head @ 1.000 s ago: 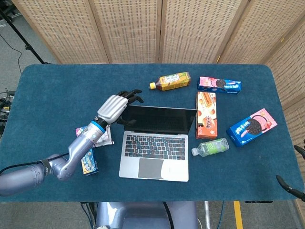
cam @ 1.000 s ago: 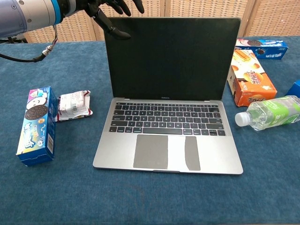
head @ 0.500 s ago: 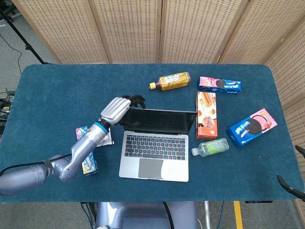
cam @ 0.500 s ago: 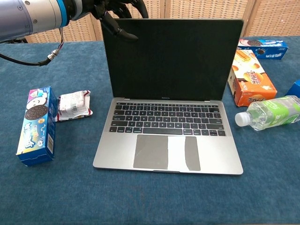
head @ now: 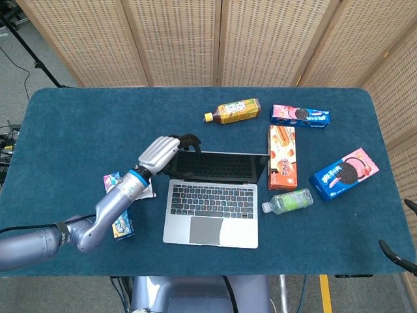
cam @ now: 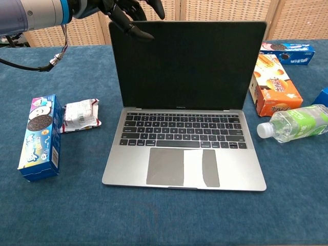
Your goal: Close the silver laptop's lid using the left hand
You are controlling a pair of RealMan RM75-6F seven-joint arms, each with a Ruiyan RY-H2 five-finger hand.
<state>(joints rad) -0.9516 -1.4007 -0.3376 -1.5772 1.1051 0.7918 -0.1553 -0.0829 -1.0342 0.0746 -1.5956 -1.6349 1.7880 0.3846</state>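
Silver laptop (head: 212, 205) stands open, dark lid (cam: 187, 64) tilted nearer than a second ago. Left hand (head: 161, 152) fingers (cam: 134, 11), curled, press its far-left corner.

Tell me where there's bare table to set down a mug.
The far-left of the table is bare, behind the left hand. So is the front strip ahead of the laptop, especially front right, before the water bottle. It is crowded right of the laptop, among the snack boxes.
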